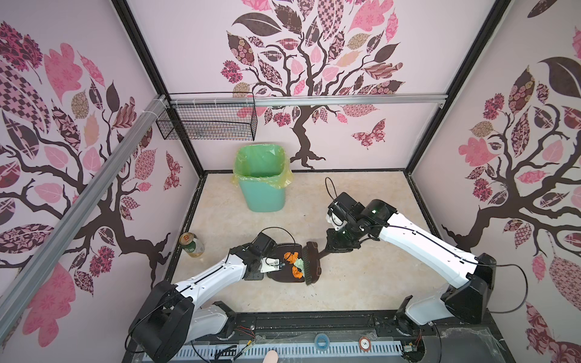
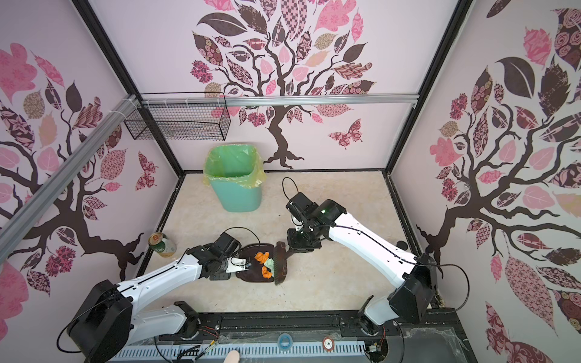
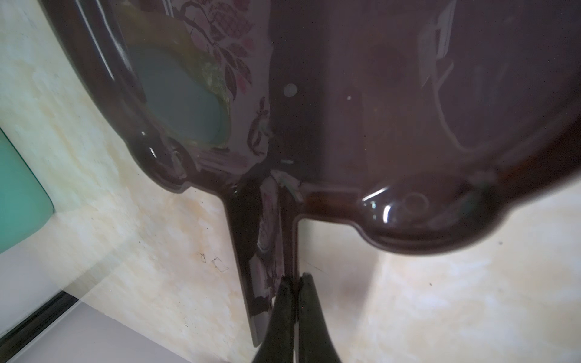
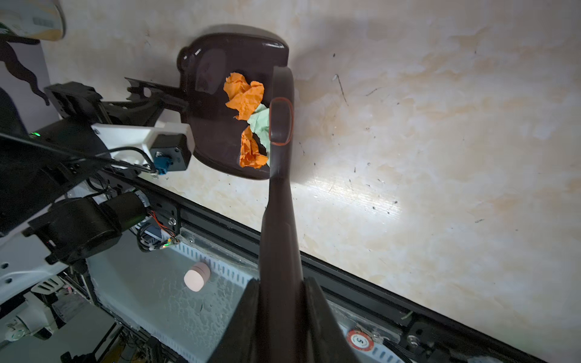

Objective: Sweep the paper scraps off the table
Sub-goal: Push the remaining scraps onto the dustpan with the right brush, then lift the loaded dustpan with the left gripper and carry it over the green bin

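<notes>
Orange and mint-green paper scraps [image 1: 290, 257] [image 2: 261, 256] [image 4: 245, 97] lie in a small heap inside a dark brown dustpan [image 1: 280, 276] [image 2: 248, 275] [image 4: 207, 94] that rests flat on the cream table [image 1: 361, 283]. A dark brown brush [image 1: 312, 264] [image 2: 279, 262] [image 4: 281, 122] stands at the pan's open lip, its bristles against the heap. My left gripper [image 3: 295, 279] is shut on the dustpan's thin handle. My right gripper [image 4: 281, 283] [image 1: 328, 248] is shut on the brush handle. No loose scraps show elsewhere on the table.
A mint-green bin [image 1: 262, 188] [image 2: 234, 188] with a yellow-green liner stands at the back, left of the middle. A drink can [image 1: 191, 245] [image 2: 162, 245] sits by the left wall. A black wire basket [image 1: 207, 122] hangs on the back rail above the bin.
</notes>
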Motion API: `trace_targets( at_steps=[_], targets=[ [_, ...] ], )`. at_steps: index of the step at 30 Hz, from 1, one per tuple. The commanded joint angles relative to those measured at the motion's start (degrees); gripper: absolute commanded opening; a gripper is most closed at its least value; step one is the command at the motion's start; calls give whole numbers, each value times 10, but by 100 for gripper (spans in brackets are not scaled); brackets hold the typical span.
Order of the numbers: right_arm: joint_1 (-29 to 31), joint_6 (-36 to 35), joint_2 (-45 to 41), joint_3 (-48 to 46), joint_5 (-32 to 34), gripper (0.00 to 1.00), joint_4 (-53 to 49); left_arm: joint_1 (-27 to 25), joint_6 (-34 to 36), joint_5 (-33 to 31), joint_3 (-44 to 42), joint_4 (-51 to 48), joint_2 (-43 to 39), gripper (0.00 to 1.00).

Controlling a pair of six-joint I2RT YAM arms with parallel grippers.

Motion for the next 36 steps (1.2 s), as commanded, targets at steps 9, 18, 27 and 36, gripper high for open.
trace_targets(
  at_steps=[9,18,27,36],
  targets=[
    [2,-19,-8,88,47,0,-37,-1,-15,15,8,-4,-5,0],
    [-93,-69,-91,107,87,0,-111,32,-26,50,76,-60,-39,0],
    [-112,-83,-120,28,91,0,-82,43,-25,53,131,-113,-100,0],
    [-112,-88,-137,-19,83,0,-56,66,22,65,267,-271,-83,0]
  ],
)
